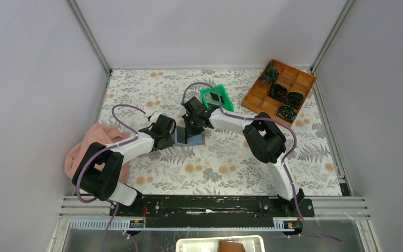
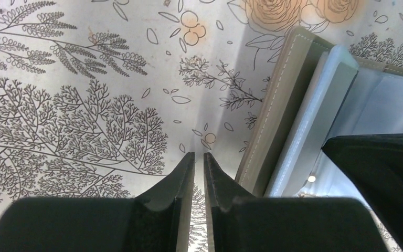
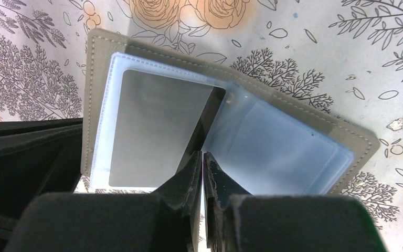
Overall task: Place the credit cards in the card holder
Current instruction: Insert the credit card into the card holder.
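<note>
At the far left a pink cloth point(image 1: 89, 149) lies bunched on the floral table cover point(image 1: 231, 163), partly hidden under the left arm. The left gripper point(image 1: 172, 135) sits low at the card holder's left edge; in its wrist view the fingers point(image 2: 186, 173) are nearly together, with only a slit between them that shows the table cover and nothing held. Whether they touch the holder's grey cover cannot be told.

The card holder point(image 1: 189, 138) lies open mid-table between the two grippers, grey outside, pale blue with clear sleeves inside; from above the arms hide most of it.

The right gripper point(image 1: 193, 126) comes in from the holder's right. In its wrist view the jaws are pressed together on nothing, at the dark strip of a credit card point(image 3: 210, 118) whose face is unreadable. The left sleeve holds this silvery card point(image 3: 152, 126).

Further right stands a tilted green bin point(image 1: 223, 97), its contents hard to make out. At the far right a brown compartment tray point(image 1: 301, 79) holds several small dark items point(image 1: 278, 92), too small to identify.
</note>
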`<state>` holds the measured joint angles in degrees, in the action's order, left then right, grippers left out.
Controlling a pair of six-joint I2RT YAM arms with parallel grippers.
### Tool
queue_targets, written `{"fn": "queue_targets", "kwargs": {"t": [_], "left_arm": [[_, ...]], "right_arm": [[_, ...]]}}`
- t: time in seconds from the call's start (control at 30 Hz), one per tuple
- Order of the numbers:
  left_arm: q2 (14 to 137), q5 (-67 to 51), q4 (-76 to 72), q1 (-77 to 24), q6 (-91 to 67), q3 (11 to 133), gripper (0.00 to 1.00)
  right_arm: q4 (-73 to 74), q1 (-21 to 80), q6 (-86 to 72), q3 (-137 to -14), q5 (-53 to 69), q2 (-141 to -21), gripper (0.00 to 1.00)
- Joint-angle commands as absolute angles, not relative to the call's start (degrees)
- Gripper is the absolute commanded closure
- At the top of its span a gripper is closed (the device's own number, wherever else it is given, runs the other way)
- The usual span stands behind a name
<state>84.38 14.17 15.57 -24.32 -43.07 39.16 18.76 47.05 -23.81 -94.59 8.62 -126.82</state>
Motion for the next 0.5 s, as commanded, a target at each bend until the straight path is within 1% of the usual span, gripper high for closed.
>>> {"fn": "queue_targets", "kwargs": {"t": [0.0, 0.47], "left_arm": [[87.5, 13.1, 14.8, -24.0, -41.9, 38.6, 0.82], [90.0, 11.1, 15.4, -24.0, -41.0, 37.8, 0.82]], "right_arm": [[17.7, 48.2, -24.3, -95.6, 9.3, -126.9, 0.90], [13.4, 48.2, -26.5, -95.2, 11.5, -127.0, 0.89]]}}
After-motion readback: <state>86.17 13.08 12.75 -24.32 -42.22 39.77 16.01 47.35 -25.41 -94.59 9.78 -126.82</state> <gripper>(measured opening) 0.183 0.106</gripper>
